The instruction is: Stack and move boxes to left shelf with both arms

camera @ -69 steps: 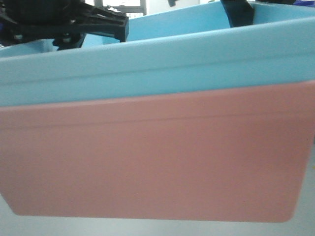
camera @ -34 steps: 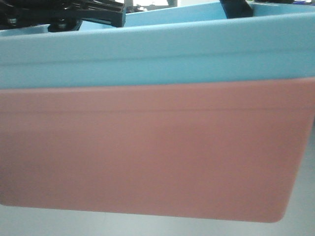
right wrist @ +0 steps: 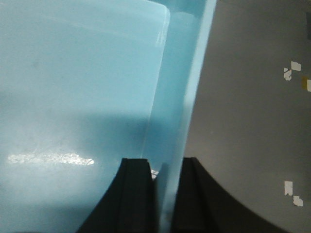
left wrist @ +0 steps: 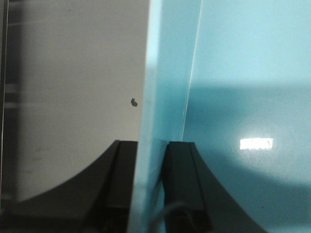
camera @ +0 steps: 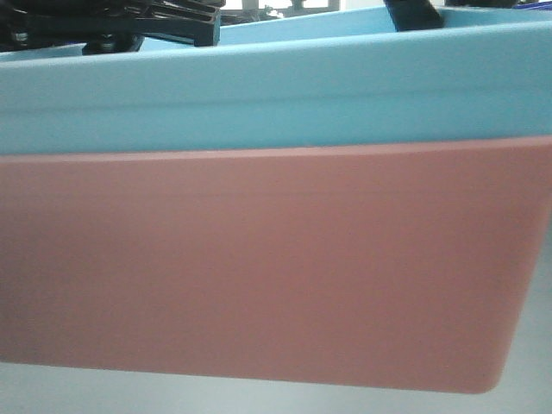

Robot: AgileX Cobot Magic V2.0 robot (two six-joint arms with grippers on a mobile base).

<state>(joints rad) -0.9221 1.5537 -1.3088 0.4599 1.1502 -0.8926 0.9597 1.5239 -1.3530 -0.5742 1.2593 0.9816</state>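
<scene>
The pink box (camera: 259,267) and blue box (camera: 276,95) are cropped at the front view's sides, whatever's behind them is blocked, and the left gripper (left wrist: 151,162) and right gripper (right wrist: 166,177) are mostly chopped off by frame edges.

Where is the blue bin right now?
Front view: blue bin nested in the pink bin, filling the frame; left gripper and right gripper jaws clamp its opposite walls.
</scene>
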